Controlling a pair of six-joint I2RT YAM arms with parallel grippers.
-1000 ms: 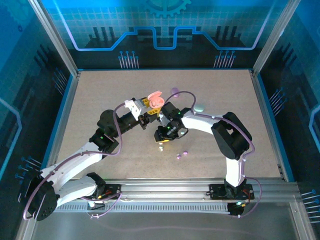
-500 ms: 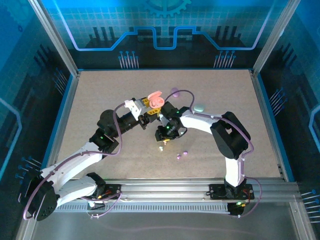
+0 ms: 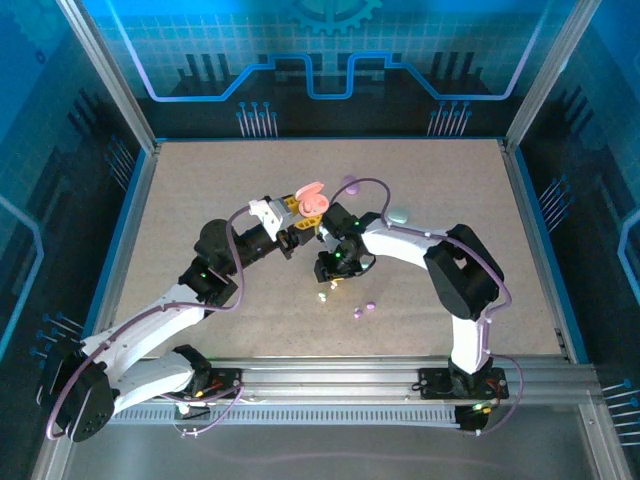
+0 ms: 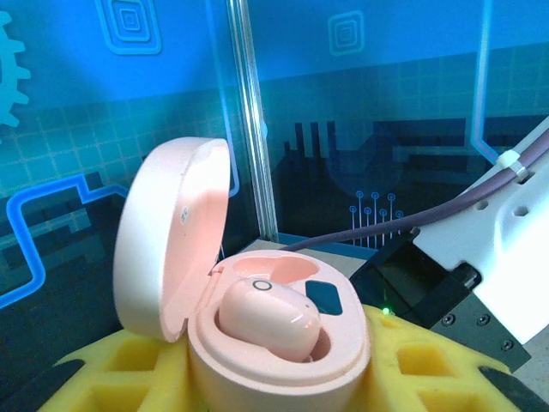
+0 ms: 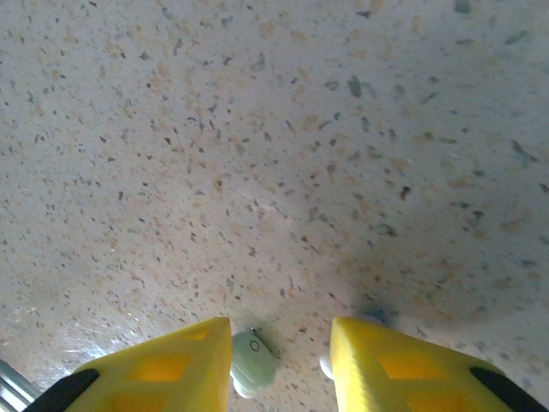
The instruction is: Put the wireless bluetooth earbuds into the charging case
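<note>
My left gripper [image 4: 276,382] is shut on a pink charging case [image 4: 283,343], held up off the table with its lid open. One pink earbud [image 4: 268,316] sits in the near socket, and the far socket beside it is bare. From above, the case [image 3: 312,197] shows just past my left gripper [image 3: 299,211]. My right gripper [image 5: 281,365] points down at the table and is open. A mint green earbud [image 5: 253,364] lies between the fingers, against the left finger [image 5: 163,371]. A pale piece [image 5: 325,367] peeks out beside the right finger. My right gripper [image 3: 326,279] hangs over a cream earbud [image 3: 322,296].
Two purple earbuds [image 3: 370,303] [image 3: 357,313] lie on the speckled table [image 3: 200,200] to the right of my right gripper. A mint case [image 3: 398,216] and a purple case [image 3: 349,184] rest farther back. Framed blue walls surround the table.
My right wrist has shifted a little over the loose earbuds. The left arm and the pink case have stayed put.
</note>
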